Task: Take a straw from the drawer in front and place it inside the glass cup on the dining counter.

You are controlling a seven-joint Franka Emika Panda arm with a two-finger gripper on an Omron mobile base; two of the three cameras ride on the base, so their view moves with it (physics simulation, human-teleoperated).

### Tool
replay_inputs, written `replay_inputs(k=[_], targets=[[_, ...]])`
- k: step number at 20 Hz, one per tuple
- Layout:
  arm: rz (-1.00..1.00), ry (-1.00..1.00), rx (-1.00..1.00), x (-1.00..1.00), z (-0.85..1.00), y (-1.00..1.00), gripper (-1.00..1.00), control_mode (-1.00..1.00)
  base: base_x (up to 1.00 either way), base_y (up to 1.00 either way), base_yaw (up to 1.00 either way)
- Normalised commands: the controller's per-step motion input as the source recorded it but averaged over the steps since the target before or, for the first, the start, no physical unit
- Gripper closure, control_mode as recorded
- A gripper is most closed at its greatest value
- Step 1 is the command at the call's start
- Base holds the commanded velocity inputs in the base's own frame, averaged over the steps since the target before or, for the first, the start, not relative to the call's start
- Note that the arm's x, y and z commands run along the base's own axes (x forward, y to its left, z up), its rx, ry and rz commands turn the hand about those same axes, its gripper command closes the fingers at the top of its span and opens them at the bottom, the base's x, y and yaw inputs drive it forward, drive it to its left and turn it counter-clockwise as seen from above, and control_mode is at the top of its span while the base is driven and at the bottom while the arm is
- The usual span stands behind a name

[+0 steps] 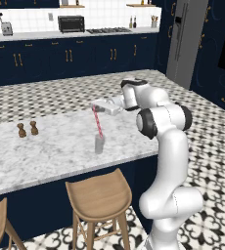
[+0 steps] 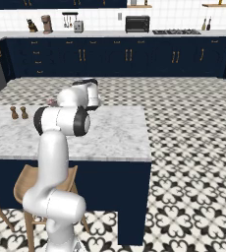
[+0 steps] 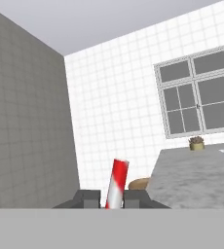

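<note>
The straw [image 1: 98,122], a thin red-and-white striped stick, hangs slightly tilted over the dining counter [image 1: 51,151]. Its top is pinched in my gripper [image 1: 95,105], which is shut on it. The lower end dips into the mouth of the glass cup [image 1: 99,145], a short clear tumbler standing upright on the marble. In the hand view the straw [image 3: 117,182] rises between the two dark fingertips [image 3: 88,197] of my gripper [image 3: 112,199]. In the right base view my own arm hides the cup. The drawer is out of view.
Two small brown shakers [image 1: 27,129] stand on the counter left of the cup. Wooden stools [image 1: 100,195] line the near edge. The hand view looks across a marble worktop [image 3: 196,175] with a potted plant [image 3: 196,142], toward a tiled wall and window.
</note>
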Motion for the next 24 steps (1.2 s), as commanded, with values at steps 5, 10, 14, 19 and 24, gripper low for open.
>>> replay_inputs(k=[5,10,14,19,24], targets=[[0.0,0.0,0.0,-0.09,0.18,0.0,1.0,-1.0,0.0,0.0,0.0],[0.0,0.0,0.0,-0.23,0.1,0.0,1.0,-1.0,0.0,0.0,0.0],[0.0,0.0,0.0,0.0,0.0,0.0,1.0,-1.0,0.0,0.0,0.0],[0.0,0.0,0.0,0.08,-0.03,0.0,1.0,-1.0,0.0,0.0,0.0],[0.0,0.03,-0.03,0.0,-0.16,0.0,1.0,-1.0,0.0,0.0,0.0]])
